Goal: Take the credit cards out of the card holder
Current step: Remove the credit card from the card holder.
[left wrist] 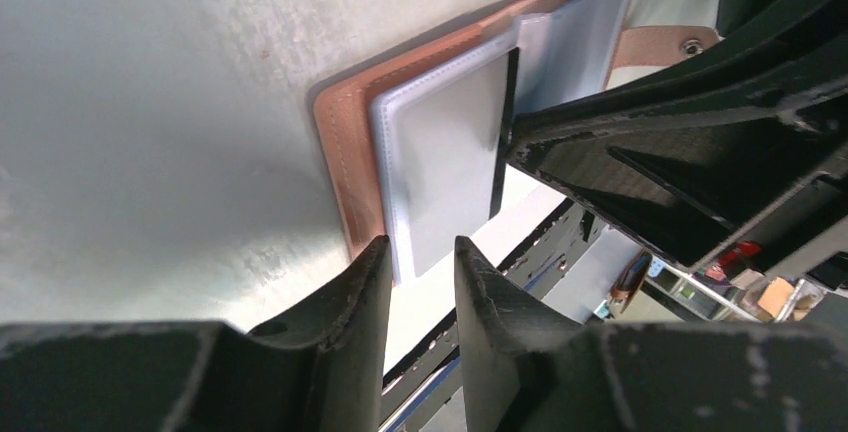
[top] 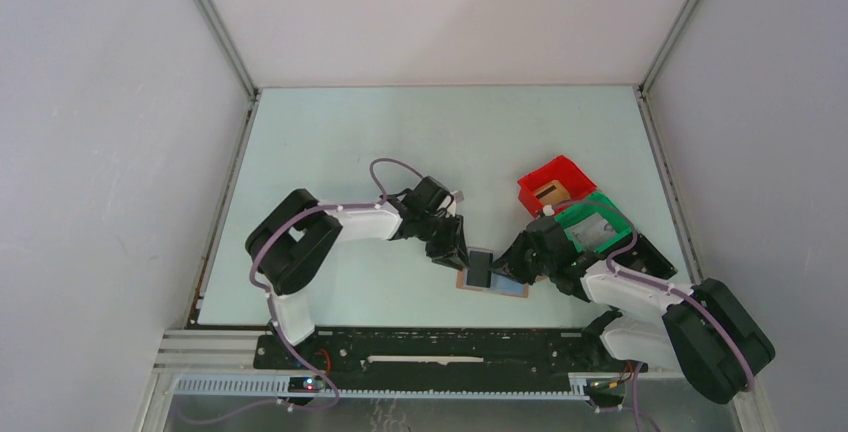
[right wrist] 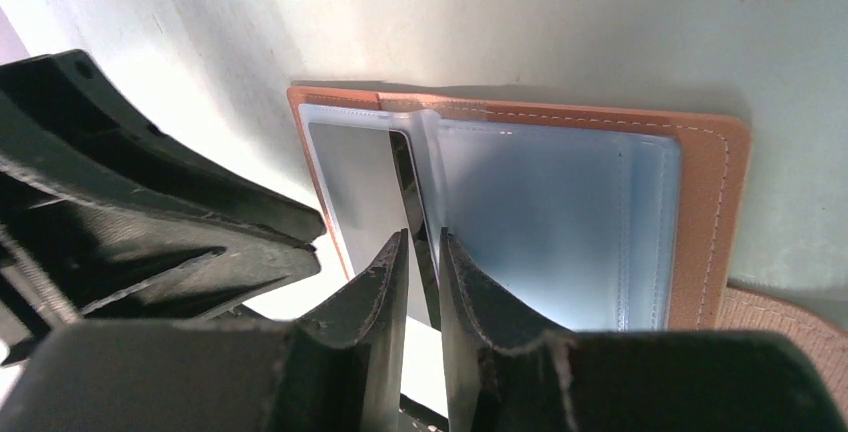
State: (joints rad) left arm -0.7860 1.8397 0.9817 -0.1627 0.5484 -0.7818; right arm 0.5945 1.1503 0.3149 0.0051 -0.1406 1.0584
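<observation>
The card holder (top: 505, 288) was laid open and flat on the pale desk (top: 400, 142), close to the near edge and about midway along it. Tan leather with a stitched border was seen around two glossy blue-grey plastic panels (right wrist: 540, 222). A small tan tab (left wrist: 655, 47) with a metal snap was set at one side.

A thin dark card (right wrist: 412, 202) was shown edge-on at the fold between the panels. The right fingers (right wrist: 388, 277), black, curved and scuffed, were drawn close on either side of that edge; whether it was pinched could not be told. The left fingers (left wrist: 372, 287), of the same black plastic, were held apart with a clear gap at the holder's short end, and a corner of the grey panel reached to the mouth of that gap.

Toward the desk's right edge a red plastic bin (top: 535, 177) was set touching a green plastic bin (top: 572, 217). A tan piece (top: 550, 193) was seen in the red one. The green one's contents were largely in view past the right arm (top: 640, 287).
</observation>
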